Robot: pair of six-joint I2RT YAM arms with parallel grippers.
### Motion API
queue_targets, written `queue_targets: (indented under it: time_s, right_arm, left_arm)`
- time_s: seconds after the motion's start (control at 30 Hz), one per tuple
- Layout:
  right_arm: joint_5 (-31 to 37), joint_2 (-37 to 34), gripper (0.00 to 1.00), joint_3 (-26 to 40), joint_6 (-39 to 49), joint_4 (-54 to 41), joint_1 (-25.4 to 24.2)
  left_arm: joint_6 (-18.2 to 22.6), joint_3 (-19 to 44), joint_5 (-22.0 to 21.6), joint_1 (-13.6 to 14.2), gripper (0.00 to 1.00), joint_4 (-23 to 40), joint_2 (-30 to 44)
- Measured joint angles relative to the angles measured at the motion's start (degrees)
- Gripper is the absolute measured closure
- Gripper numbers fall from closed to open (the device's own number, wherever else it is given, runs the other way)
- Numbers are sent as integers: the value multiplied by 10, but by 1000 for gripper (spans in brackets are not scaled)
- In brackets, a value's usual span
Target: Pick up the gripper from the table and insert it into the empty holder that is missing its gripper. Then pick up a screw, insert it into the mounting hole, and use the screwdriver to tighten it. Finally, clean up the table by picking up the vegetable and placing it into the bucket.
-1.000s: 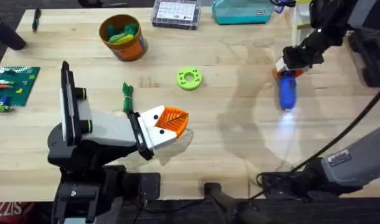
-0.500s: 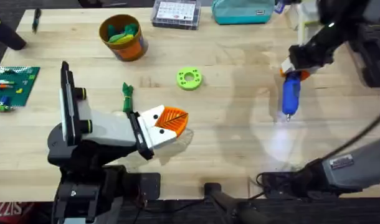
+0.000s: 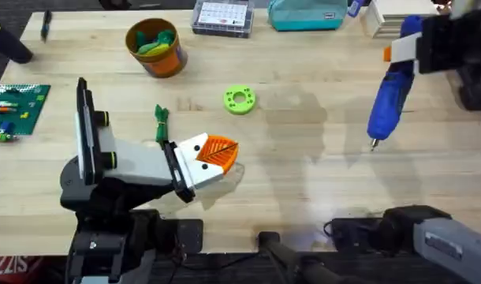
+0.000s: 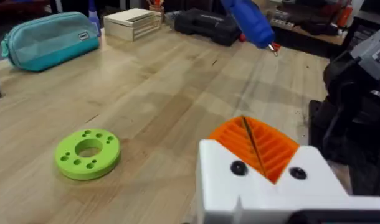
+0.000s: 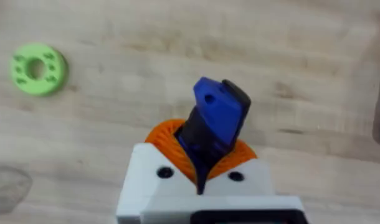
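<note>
I have the screwdriver (image 3: 385, 106) lifted off the counter (image 3: 303, 173) at the right of the overhead frame, hanging bit-down with its metal tip toward the lower left. My right gripper (image 5: 205, 171) has its orange-padded fingers clamped on the blue body, seen clearly from the right wrist camera. The left gripper (image 3: 213, 158) sits low at centre-left, orange pads pressed together and holding nothing that I can make out.

The vegetable (image 3: 160, 120) lies on the counter just beside the left arm, toward the upper left, and the bucket (image 3: 155, 47) stands well beyond it near the top left edge. A lime-green ring disc (image 3: 240, 99) rests in the upper middle.

I judge this to be the carry toward the mounting hole. To do it well, I would keep the grip firm so the tool cannot swing, bring the bit upright before I descend, and line it over the screw head slowly. If the body slips in the pads, the bit will miss.
</note>
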State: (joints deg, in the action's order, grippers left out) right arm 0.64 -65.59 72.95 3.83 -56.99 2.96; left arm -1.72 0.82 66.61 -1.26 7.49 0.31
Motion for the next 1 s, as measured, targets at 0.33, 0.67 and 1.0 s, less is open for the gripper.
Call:
queue_targets:
  time_s: [0.33, 0.67, 1.0]
  right_arm:
    - [-25, 109, 993, -176, -64, 217, 66]
    - [-285, 42, 993, -187, -48, 544, 162]
    - [-379, 25, 993, -187, -47, 732, 303]
  left_arm:
    - [0, 0, 0, 0, 982, 0, 0]
    - [0, 0, 0, 0, 982, 0, 0]
    - [0, 0, 0, 0, 982, 0, 0]
